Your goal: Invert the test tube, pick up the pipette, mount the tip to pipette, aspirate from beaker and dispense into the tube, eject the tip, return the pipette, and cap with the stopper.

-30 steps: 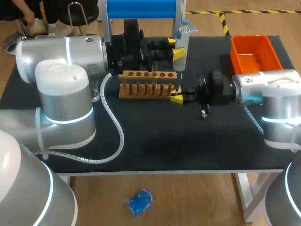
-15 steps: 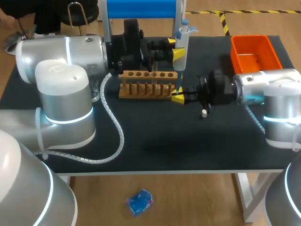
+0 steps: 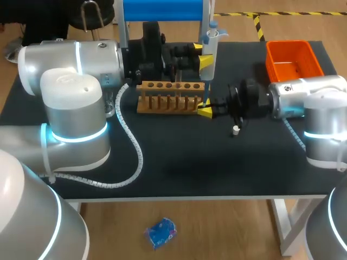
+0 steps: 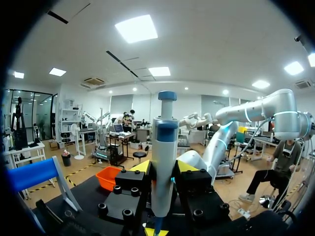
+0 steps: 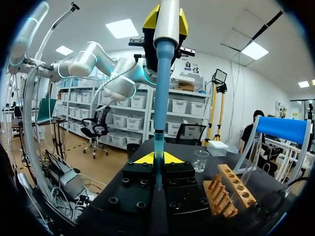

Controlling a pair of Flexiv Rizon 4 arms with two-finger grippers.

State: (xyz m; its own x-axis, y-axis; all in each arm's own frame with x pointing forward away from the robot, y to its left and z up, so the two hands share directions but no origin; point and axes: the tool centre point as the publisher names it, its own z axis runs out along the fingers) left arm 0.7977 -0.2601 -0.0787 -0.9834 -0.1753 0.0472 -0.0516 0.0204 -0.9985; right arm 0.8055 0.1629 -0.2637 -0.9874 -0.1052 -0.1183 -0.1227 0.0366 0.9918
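Pipette [image 3: 210,40] clamped upright by both grippers

Left gripper [image 4: 164,167] is closed on the pipette's white body, with the blue plunger rising above its yellow fingertips. The right gripper [image 5: 157,158] sits directly beneath the left one, pinched on the thin blue lower shaft. A wooden test tube rack [image 5: 229,189] stands just beside the right gripper, and a glass beaker [image 5: 200,161] stands ahead of it, past the rack's far end.
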